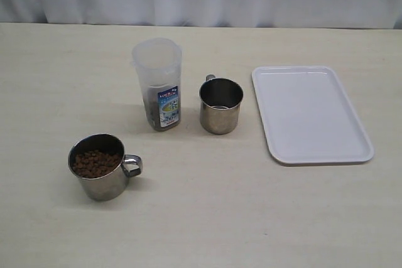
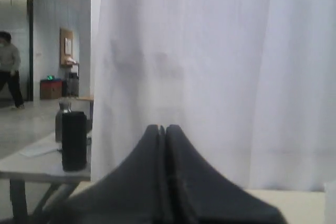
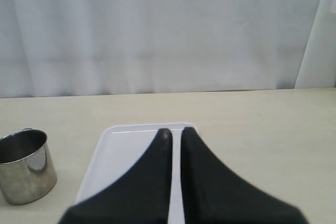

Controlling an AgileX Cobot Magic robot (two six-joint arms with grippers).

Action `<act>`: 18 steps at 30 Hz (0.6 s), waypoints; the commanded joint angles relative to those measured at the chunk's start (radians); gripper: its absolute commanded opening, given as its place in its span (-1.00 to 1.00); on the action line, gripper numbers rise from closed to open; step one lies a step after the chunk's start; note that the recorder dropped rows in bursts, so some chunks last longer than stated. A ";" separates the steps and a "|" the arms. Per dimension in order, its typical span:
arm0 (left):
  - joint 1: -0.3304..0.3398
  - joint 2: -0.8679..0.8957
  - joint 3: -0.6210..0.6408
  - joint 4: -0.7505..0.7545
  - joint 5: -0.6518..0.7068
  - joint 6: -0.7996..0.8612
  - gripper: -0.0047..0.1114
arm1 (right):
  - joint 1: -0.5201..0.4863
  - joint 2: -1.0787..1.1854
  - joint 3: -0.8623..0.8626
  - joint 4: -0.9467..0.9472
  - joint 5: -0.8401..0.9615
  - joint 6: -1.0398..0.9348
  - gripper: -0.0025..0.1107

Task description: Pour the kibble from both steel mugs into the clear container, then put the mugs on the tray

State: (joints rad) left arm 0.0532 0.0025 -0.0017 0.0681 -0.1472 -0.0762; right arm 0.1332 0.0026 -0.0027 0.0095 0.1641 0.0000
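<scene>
Steel, twice over: the near mug (image 1: 100, 167) stood front left on the table (image 1: 251, 218), heaped with kibble (image 1: 94, 162), pea-like brown pellets, its loop handle turned toward the middle. The far mug (image 1: 220, 105) sat just beside the clear container (image 1: 157, 83), shiny bottom bare, so I judged it emptied. Container upright, translucent plastic, open-mouthed, dark pellets low behind the label; central, likely so either arm could reach. White tray (image 1: 311, 114), smooth, low-rimmed, lay bare at right. My left claw (image 2: 163, 128) was clenched, pads touching, gripping nothing; my right claw (image 3: 176, 132), all but closed, pointed at the tray, empty too.
</scene>
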 commanded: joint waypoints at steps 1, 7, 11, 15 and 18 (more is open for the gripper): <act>-0.044 0.065 0.002 0.141 0.081 -0.231 -0.92 | -0.002 -0.003 0.003 0.007 0.004 0.000 -0.88; -0.219 0.393 0.002 0.208 -0.053 -0.248 -0.92 | -0.002 -0.003 0.003 0.007 0.004 0.000 -0.88; -0.353 0.673 0.002 0.390 -0.257 -0.243 -0.92 | -0.002 -0.003 0.003 0.007 0.004 0.000 -0.88; -0.380 0.930 0.002 0.468 -0.339 -0.182 -0.92 | -0.002 -0.003 0.003 0.007 0.004 0.000 -0.88; -0.378 1.082 -0.026 0.422 -0.365 -0.156 -0.91 | -0.002 -0.003 0.003 0.007 0.004 0.000 -0.88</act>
State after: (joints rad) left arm -0.3167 0.9742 -0.0054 0.5107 -0.4609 -0.2650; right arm 0.1332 0.0026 -0.0027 0.0095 0.1641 0.0000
